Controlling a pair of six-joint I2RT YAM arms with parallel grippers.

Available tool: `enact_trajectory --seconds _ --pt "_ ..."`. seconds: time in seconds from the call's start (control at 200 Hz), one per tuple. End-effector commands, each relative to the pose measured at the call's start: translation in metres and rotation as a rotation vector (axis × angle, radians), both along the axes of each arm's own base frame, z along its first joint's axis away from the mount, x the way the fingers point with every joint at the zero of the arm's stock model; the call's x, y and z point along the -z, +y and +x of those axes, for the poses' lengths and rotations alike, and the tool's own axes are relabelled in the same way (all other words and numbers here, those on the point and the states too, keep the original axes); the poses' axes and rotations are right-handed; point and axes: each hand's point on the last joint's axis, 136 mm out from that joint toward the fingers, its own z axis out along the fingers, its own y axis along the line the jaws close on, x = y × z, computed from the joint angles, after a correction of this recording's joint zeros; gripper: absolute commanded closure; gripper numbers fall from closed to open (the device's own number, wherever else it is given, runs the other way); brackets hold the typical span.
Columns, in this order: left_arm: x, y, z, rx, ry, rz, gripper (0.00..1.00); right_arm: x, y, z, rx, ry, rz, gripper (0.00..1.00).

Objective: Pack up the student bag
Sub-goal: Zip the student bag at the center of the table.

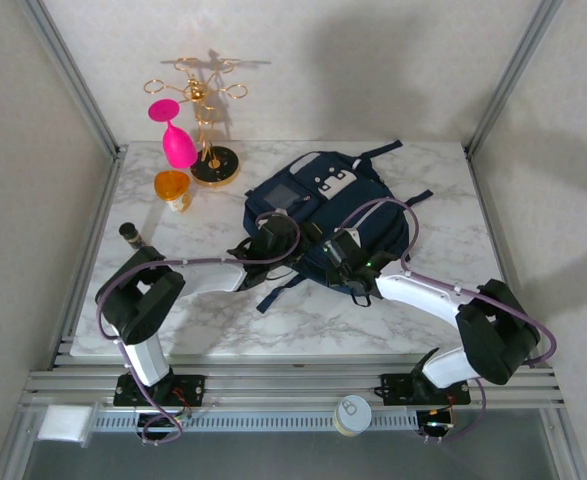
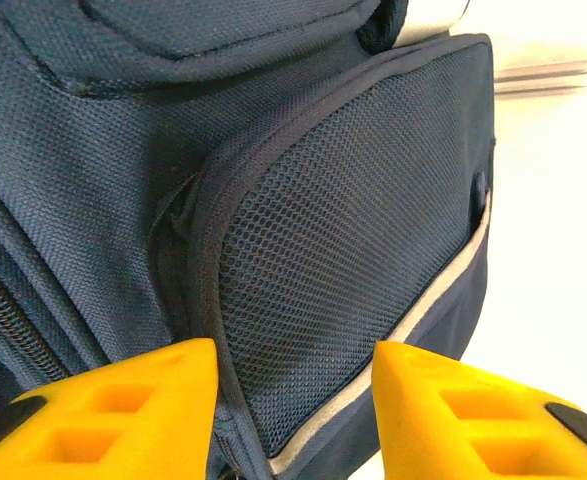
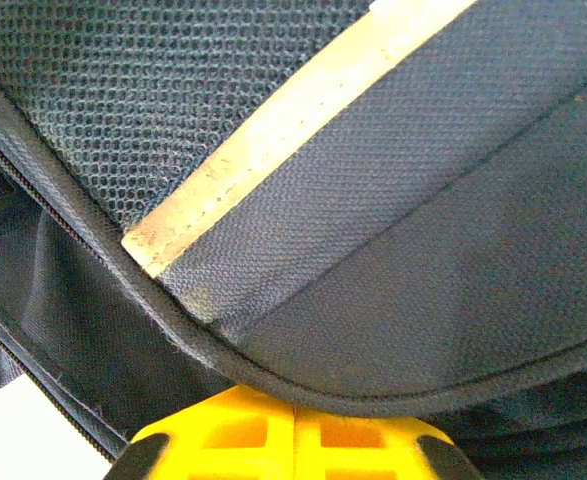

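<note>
Lying on the marble table [image 1: 433, 320]: the student bag [image 1: 323, 195], navy, flat on its back, from the table's middle toward the far side, dark straps trailing off its near and right sides
Bag front: a square grey patch [image 1: 284, 193] and a white patch [image 1: 335, 184] face up in the top view
Left gripper [image 1: 276, 238]: over the bag's near left part; seen from its own wrist [image 2: 293, 405], the yellow fingers [image 2: 133, 410] stand apart, astride the piped edge of a mesh pocket [image 2: 353, 230]; whether the pads touch the fabric cannot be told
Right gripper [image 1: 339, 258]: at the bag's near edge, just beside the left one; seen from its own wrist [image 3: 293, 440], the yellow fingers are pressed together under a piped seam, a pale trim stripe [image 3: 293, 130] above it; whether any fabric is pinched cannot be told
Far left corner: a gold rack [image 1: 205, 105] on a black base, a pink glass [image 1: 178, 140] against it, an orange cup [image 1: 172, 188] just in front
Left edge: a dark cylinder [image 1: 131, 234], apart from the bag
Near rail: a white round lid [image 1: 352, 415] between the arm bases
</note>
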Motion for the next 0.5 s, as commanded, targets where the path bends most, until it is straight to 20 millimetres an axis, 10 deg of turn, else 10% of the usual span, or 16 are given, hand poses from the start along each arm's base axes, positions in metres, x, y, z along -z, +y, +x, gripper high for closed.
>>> enact_trajectory --seconds 0.0,0.496 --pt "0.003 -0.008 0.000 -0.045 0.015 -0.019 0.59 -0.013 0.005 0.004 -0.034 -0.039 0.033 1.00" --pt "0.034 0.018 0.014 -0.175 0.033 0.037 0.69 -0.037 0.026 -0.009 -0.116 -0.050 0.109 1.00"
